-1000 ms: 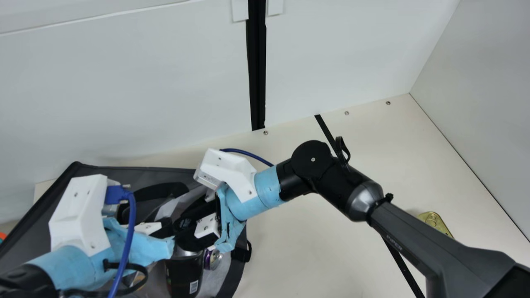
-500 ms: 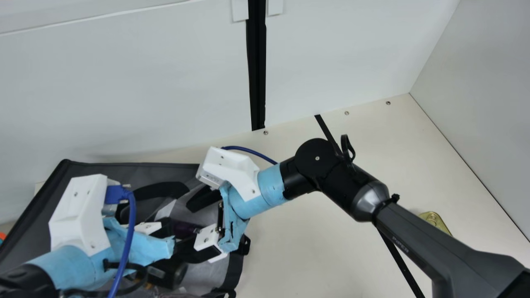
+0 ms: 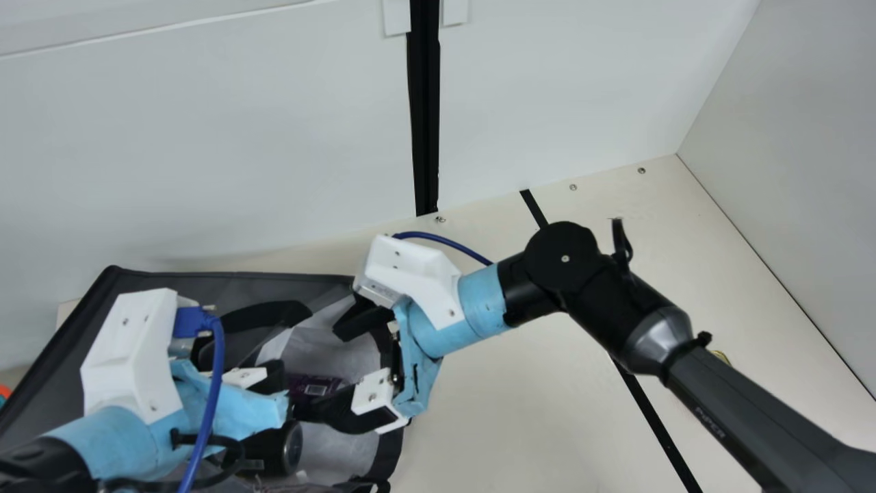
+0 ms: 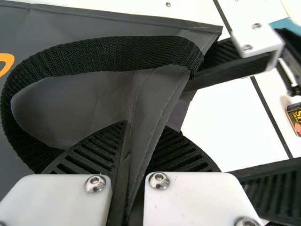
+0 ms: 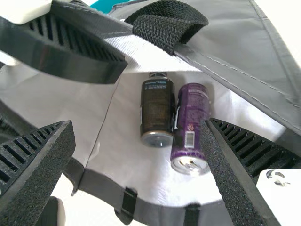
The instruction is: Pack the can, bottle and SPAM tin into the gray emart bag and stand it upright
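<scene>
Bag [image 3: 198, 287], gray with a pale lining, open at the left of the main view on the cream table [image 3: 520, 404]. Over it, left gripper [image 3: 272, 378], closed tight on its rim: in the left wrist view, gray cloth pinched upright between the two ribbed fingers [image 4: 94, 150], with a black webbing handle [image 4: 108, 52] looping just beyond.

Next toward the right, bottle [image 3: 270, 448], black with a silvery base, lying inside the bag, below the level of both grippers. In the right wrist view, side by side and seemingly touching it, purple can [image 3: 311, 390], also lying on the lining, its metal end toward the wrist camera.

Then right gripper [image 3: 318, 370], reaching in over the open bag from the right, set wide and with nothing between its fingers; bottle and can both beyond its fingertips in the gap, the can nearer one finger in that view. Exact clearance beneath the fingertips: cannot tell.

Farthest right, SPAM tin [image 4: 294, 118], dark with yellow lettering, on the table outside the bag, well apart from the left gripper and from the right gripper's fingers, past a thin black line [image 3: 647, 414] on the tabletop.
</scene>
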Controlling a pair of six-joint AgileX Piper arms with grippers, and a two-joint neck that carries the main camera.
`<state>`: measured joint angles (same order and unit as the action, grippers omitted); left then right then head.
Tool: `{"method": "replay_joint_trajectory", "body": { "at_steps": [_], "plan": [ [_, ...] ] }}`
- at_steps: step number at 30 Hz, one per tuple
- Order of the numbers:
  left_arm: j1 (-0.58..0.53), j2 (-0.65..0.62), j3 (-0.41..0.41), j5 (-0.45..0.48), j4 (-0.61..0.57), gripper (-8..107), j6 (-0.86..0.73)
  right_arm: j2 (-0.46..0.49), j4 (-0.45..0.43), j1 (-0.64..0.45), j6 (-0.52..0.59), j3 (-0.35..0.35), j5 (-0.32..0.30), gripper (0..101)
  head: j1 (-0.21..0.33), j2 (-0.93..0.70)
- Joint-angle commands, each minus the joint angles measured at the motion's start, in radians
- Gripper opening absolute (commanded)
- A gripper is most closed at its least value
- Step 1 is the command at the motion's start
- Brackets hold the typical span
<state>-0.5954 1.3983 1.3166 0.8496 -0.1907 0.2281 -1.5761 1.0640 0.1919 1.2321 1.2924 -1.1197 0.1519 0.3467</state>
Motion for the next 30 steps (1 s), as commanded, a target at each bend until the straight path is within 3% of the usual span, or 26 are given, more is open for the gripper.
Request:
{"method": "replay_joint_trajectory", "body": {
  "at_steps": [1,18,30],
  "plan": [
    [0.0,0.0,0.0,0.0,0.0,-8,0.0,0.014,-0.002,-0.013,0.002,-0.003,-0.009,95,0.023,0.002],
    [0.0,0.0,0.0,0.0,0.0,-8,0.0,0.129,-0.057,-0.146,-0.013,0.013,-0.077,95,0.023,0.002],
    [0.0,0.0,0.0,0.0,0.0,-8,0.0,0.211,-0.124,-0.264,-0.042,0.029,-0.088,95,0.023,0.002]
  ]
}}
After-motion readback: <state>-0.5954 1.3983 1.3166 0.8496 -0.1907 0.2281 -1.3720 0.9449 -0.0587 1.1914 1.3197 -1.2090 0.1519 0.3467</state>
